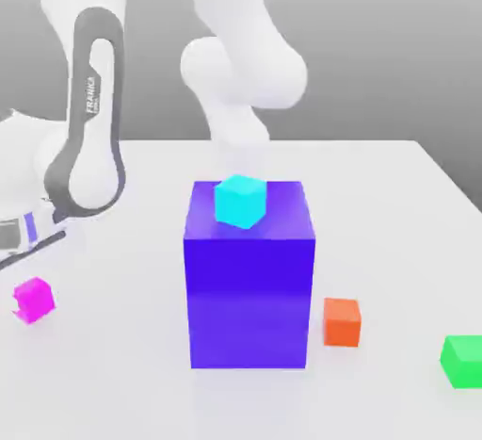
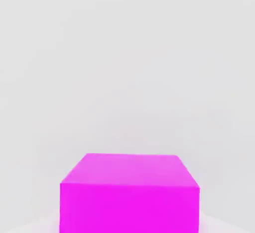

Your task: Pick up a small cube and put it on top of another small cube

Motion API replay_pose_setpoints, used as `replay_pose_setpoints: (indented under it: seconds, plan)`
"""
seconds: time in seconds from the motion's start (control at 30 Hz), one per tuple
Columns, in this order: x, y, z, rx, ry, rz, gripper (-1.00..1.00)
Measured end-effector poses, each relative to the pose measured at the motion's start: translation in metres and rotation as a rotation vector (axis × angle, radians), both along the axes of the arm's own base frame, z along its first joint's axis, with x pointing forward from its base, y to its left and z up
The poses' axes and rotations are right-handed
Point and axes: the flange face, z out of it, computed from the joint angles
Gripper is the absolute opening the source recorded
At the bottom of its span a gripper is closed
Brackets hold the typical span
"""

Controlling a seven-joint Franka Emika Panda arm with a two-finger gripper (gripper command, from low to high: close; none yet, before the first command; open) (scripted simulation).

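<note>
The small magenta cube rests on the white table at the exterior view's far left. In the hand view the same small cube sits very close, right under the hand. My gripper comes down at the left edge of the exterior view, a dark fingertip above the cube, not touching it. The hand's body is mostly cut off by the picture's edge.
A big blue-violet block stands mid-table with a cyan cube on top. An orange cube lies just to its right, and a green cube sits at the exterior view's far right. The arm's white links rise behind.
</note>
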Motion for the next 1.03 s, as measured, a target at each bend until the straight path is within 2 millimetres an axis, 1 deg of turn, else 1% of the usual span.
replay_pose_setpoints:
  seconds: [0.03,0.1,0.17,0.23,0.33,0.43,0.5,0.6,0.67,0.73,0.77,0.83,0.87,0.9,0.93,1.03]
  plan:
    - [0.017,0.009,0.008,-0.002,-0.011,0.063,-1.00]
    - [0.059,0.042,0.017,-0.003,-0.022,0.236,-1.00]
    - [0.095,0.081,0.023,-0.002,-0.030,0.409,-1.00]
    - [0.125,0.125,0.027,0.000,-0.033,0.582,-1.00]
    - [0.158,0.197,0.033,0.003,-0.034,0.836,-1.00]
    - [0.177,0.270,0.038,0.004,-0.035,1.075,-1.00]
    - [0.182,0.320,0.042,0.004,-0.036,1.232,-1.00]
    - [0.178,0.394,0.049,0.003,-0.039,1.464,-1.00]
    - [0.169,0.443,0.054,0.001,-0.043,1.621,-1.00]
    - [0.153,0.494,0.056,-0.001,-0.037,1.787,-1.00]
    - [0.144,0.519,0.054,-0.003,-0.030,1.872,-1.00]
    - [0.126,0.569,0.041,-0.007,-0.014,2.042,-1.00]
    - [0.117,0.594,0.029,-0.009,-0.006,2.128,-1.00]
    - [0.107,0.618,0.009,-0.011,0.002,2.211,-1.00]
    - [0.100,0.630,-0.003,-0.012,0.007,2.254,1.00]
    - [0.100,0.630,-0.003,-0.012,0.007,2.254,1.00]
